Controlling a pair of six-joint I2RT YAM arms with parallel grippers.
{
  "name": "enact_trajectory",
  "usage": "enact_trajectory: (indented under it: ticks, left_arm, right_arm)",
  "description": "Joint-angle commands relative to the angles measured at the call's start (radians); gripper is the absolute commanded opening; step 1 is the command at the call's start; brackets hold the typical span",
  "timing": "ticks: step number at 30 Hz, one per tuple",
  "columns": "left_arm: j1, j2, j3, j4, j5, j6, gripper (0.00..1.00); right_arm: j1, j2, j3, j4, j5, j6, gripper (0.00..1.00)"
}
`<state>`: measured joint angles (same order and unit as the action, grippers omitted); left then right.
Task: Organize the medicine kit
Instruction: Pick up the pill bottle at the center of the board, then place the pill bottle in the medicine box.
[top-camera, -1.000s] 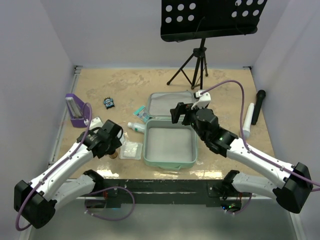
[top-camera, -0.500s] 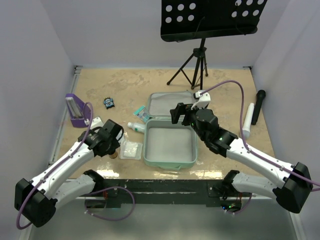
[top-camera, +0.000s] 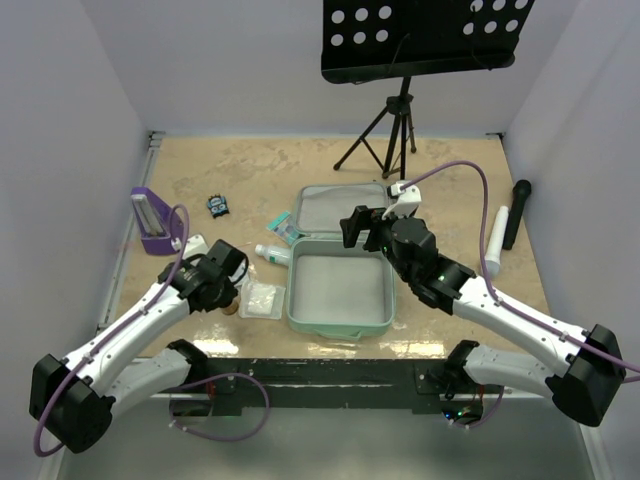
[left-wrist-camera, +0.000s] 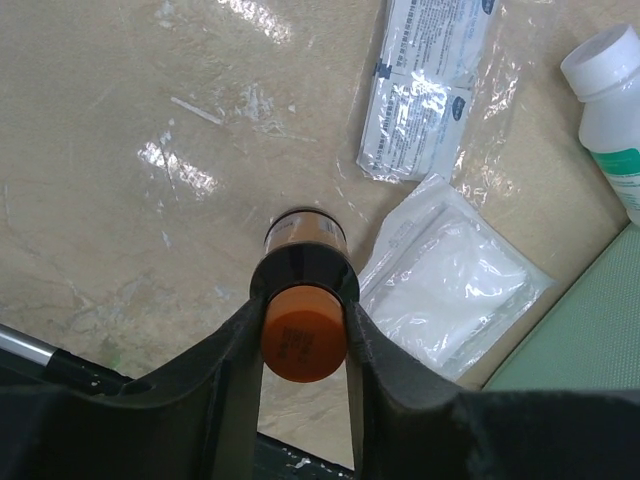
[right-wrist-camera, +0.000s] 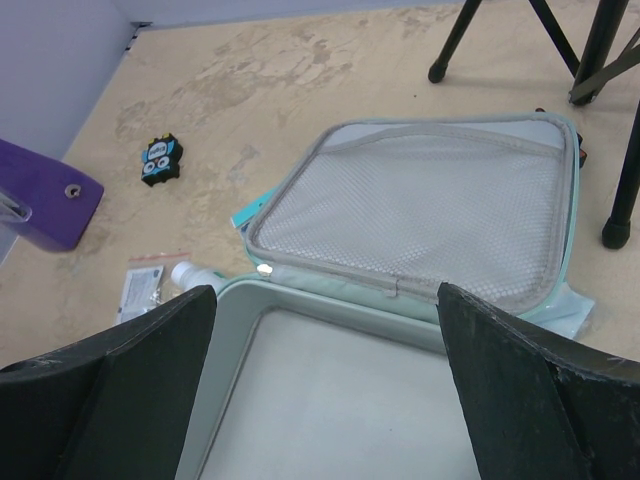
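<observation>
Medicine kit (top-camera: 338, 326): lying open, lid at twelve o'clock. Pinching orange-capped bottle (left-wrist-camera: 303, 345) at nine o'clock with left gripper (left-wrist-camera: 303, 295); holding right gripper (right-wrist-camera: 322, 300) wide.

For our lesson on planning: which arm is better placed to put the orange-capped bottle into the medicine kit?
Likely left: left gripper grips the orange-capped bottle near the medicine kit; the right gripper hangs open and empty over the kit.
</observation>
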<state>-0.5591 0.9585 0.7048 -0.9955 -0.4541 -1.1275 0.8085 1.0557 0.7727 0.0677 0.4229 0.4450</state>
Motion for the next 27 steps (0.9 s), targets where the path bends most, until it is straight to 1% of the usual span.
enact_trajectory:
  ticks: [1,4,7,11,14,16,19,21,23,25,27]
  left_arm:
    - [-0.004,-0.012,-0.008,0.024,0.005,0.003,0.23]
    - [-0.005,-0.024,-0.001,0.018,-0.001,0.002,0.14]
    - [-0.004,-0.072,0.033,0.0,-0.024,0.011,0.01]
    - [-0.005,-0.148,0.152,-0.011,-0.086,0.057,0.0]
    - [-0.004,-0.173,0.22,0.063,-0.075,0.15,0.0]
    - [-0.005,-0.158,0.252,0.15,0.003,0.236,0.0]
    - [-0.005,-0.103,0.28,0.298,0.202,0.336,0.0]
    - [-0.016,-0.069,0.298,0.375,0.302,0.368,0.0]
    - [-0.048,-0.031,0.327,0.419,0.35,0.402,0.0]
    - [-0.077,0.02,0.373,0.431,0.385,0.443,0.0]
    - [-0.096,0.081,0.41,0.451,0.449,0.483,0.0]
  right_arm:
    - [0.0,-0.014,-0.006,0.014,-0.01,0.008,0.97]
    - [-0.002,-0.011,-0.004,0.014,-0.012,0.009,0.97]
    - [0.0,-0.01,-0.004,0.015,-0.012,0.008,0.97]
    - [0.0,-0.008,-0.003,0.02,-0.013,0.008,0.97]
    - [-0.002,-0.003,0.002,0.024,-0.021,0.004,0.97]
    - [0.0,0.001,0.007,0.02,-0.026,0.006,0.97]
    - [0.0,-0.005,0.013,0.014,-0.024,0.006,0.97]
    - [-0.002,-0.01,0.019,0.006,-0.019,0.004,0.97]
    - [0.001,-0.017,0.025,-0.006,-0.016,0.004,0.97]
    - [0.0,-0.025,0.027,-0.011,-0.013,0.004,0.97]
    - [0.0,-0.028,0.028,-0.012,-0.01,0.008,0.97]
